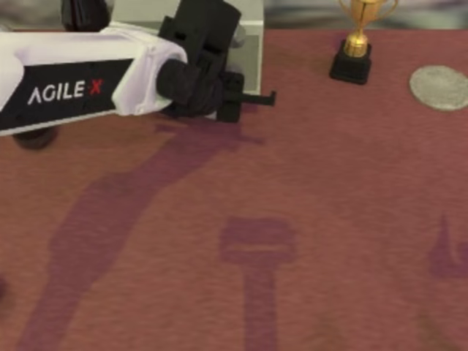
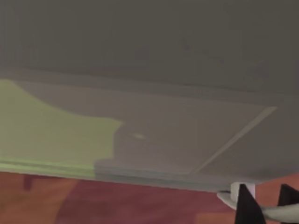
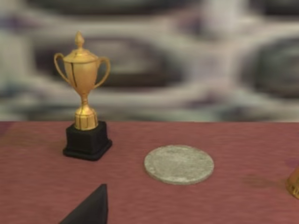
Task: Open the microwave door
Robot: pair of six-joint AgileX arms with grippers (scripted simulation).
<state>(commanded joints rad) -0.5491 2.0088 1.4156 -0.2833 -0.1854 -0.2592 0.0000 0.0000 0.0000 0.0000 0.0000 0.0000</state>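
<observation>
The light-grey microwave (image 1: 250, 36) stands at the table's back edge, mostly hidden under my left arm. My left gripper (image 1: 256, 98) sits just in front of its right front corner. In the left wrist view the microwave door (image 2: 187, 135) fills the picture as a flat grey panel with a window. A green patch (image 2: 46, 130) shows at one side of it. The left gripper (image 2: 266, 205) has a dark finger on each side of the door's pale handle (image 2: 280, 213). How far the door stands open I cannot tell. Only one dark fingertip (image 3: 96, 207) of my right gripper shows.
A gold trophy (image 1: 356, 40) (image 3: 84, 116) on a black base stands at the back right. A flat grey disc (image 1: 439, 88) (image 3: 179, 164) lies to its right. A small golden object (image 3: 294, 184) shows at the edge of the right wrist view. The table top (image 1: 329, 219) is red-brown.
</observation>
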